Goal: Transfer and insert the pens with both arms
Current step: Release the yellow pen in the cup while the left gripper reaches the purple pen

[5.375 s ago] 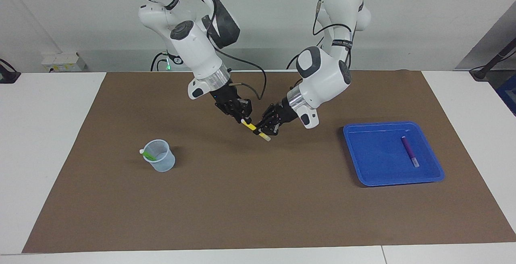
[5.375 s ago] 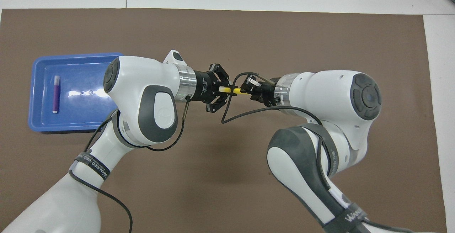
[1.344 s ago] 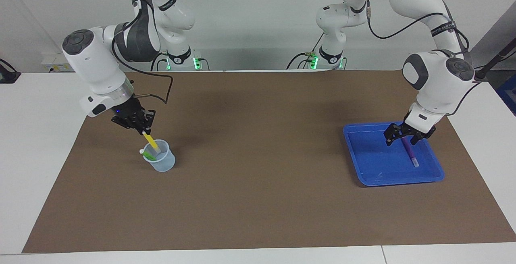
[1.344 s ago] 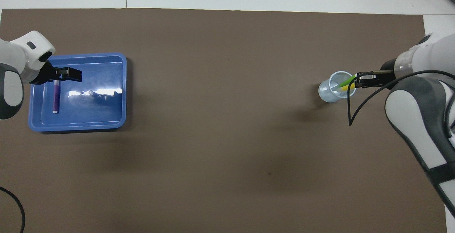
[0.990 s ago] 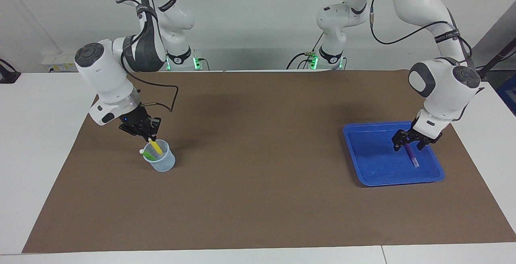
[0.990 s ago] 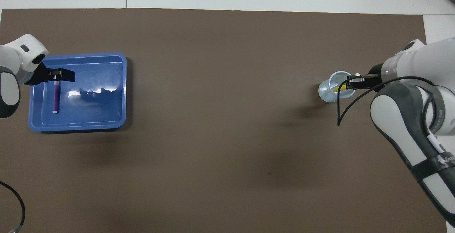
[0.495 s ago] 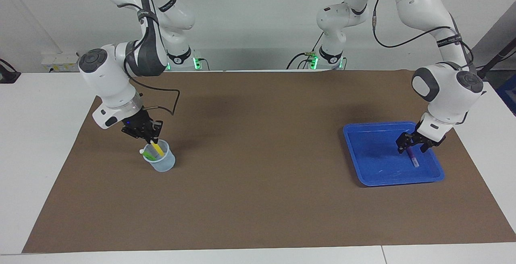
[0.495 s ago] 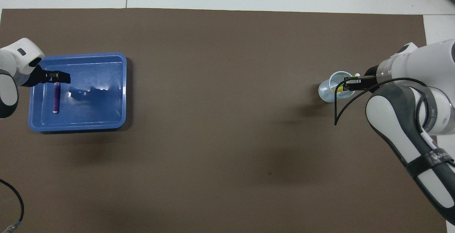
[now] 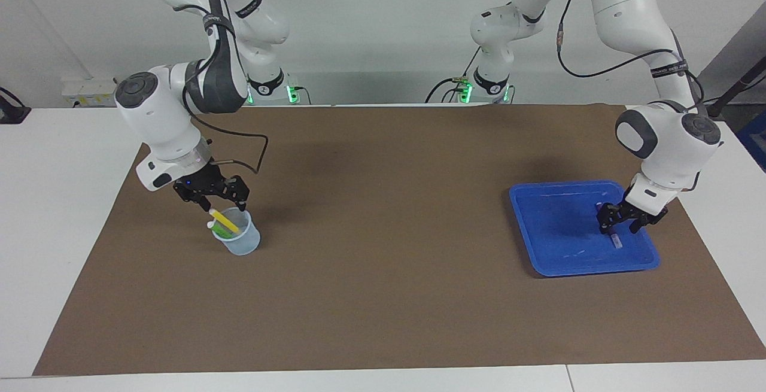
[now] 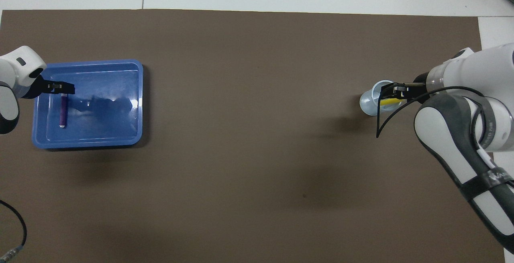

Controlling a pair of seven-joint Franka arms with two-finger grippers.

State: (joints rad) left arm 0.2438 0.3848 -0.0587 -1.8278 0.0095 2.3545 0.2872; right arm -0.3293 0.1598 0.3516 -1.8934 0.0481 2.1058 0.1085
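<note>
The yellow pen (image 9: 224, 221) leans in a clear plastic cup (image 9: 244, 241) at the right arm's end, beside the green pen (image 9: 219, 233). My right gripper (image 9: 221, 203) hangs just above the cup's rim, open and clear of the yellow pen; the overhead view shows the gripper (image 10: 391, 91) over the cup (image 10: 367, 104) and the yellow pen (image 10: 388, 101). The dark purple pen (image 9: 615, 239) lies in the blue tray (image 9: 556, 269) at the left arm's end. My left gripper (image 9: 625, 223) is low in the tray, open, its fingers on either side of the purple pen (image 10: 63, 112).
A brown mat (image 9: 383, 272) covers most of the white table. The blue tray (image 10: 100, 126) holds only the purple pen. A black cable (image 10: 381, 126) hangs from the right wrist beside the cup.
My right gripper lowered the yellow pen into the cup and opened, so the pen now rests in the cup. My left gripper came down into the tray around the purple pen.
</note>
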